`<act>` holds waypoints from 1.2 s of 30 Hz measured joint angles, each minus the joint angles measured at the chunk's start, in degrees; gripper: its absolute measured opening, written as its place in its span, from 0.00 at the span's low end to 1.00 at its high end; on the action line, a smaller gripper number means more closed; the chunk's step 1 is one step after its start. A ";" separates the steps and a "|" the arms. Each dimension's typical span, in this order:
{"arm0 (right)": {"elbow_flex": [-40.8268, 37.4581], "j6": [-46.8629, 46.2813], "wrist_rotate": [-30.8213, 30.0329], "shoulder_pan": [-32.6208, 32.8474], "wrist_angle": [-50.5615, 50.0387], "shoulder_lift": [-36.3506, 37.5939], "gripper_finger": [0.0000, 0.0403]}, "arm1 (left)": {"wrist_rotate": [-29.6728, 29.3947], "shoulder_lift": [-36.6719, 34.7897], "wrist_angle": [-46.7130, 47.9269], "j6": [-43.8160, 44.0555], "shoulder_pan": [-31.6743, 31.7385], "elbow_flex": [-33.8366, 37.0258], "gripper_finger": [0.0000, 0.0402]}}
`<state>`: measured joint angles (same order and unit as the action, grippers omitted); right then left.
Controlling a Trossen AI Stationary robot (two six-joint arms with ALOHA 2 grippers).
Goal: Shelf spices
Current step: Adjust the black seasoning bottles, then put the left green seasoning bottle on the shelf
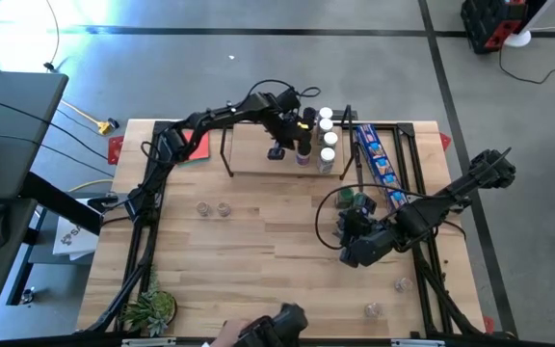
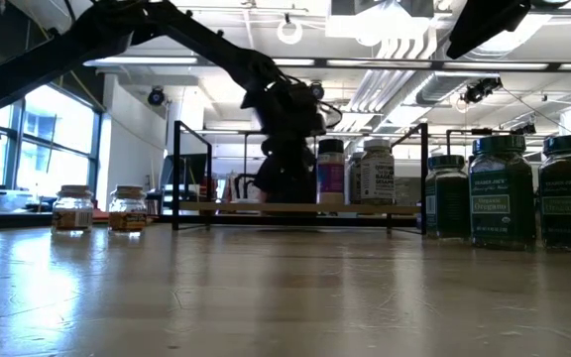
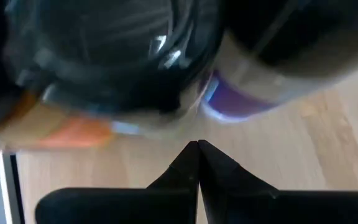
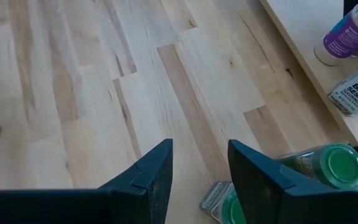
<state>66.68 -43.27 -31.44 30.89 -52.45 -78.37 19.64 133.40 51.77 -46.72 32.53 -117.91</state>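
Your left pincer (image 1: 302, 130) is clenched empty over the shelf (image 1: 258, 159), beside the purple-labelled jar (image 1: 303, 154). Your right pincer (image 4: 199, 165) stands released, grasping nothing, over the bench (image 1: 258, 241) in front of the shelf, near three green-lidded jars (image 2: 504, 188).

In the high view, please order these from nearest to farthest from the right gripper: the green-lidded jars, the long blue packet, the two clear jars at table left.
From the right gripper:
1. Green-lidded jars, just behind it.
2. Long blue packet, farther back, by the shelf.
3. Two clear jars, far across to the left.
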 joint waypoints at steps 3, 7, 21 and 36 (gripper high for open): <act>0.01 -0.21 0.46 0.17 0.01 0.00 0.37 | -0.20 0.04 -0.59 0.33 -0.56 0.00 0.00; 0.89 -0.36 0.44 1.31 -0.34 0.00 0.37 | 0.96 0.02 -1.06 2.96 -0.89 -0.01 0.00; 6.71 -3.35 0.67 4.55 -2.11 0.04 0.37 | 1.91 -0.20 0.94 13.18 -1.25 -0.83 0.00; 4.20 -12.27 13.57 3.01 -15.31 0.00 0.38 | -12.63 -14.29 15.49 18.34 0.50 2.40 0.00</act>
<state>70.88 -55.54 -17.87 33.91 -67.76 -78.37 7.01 119.11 67.25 -28.38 33.04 -115.50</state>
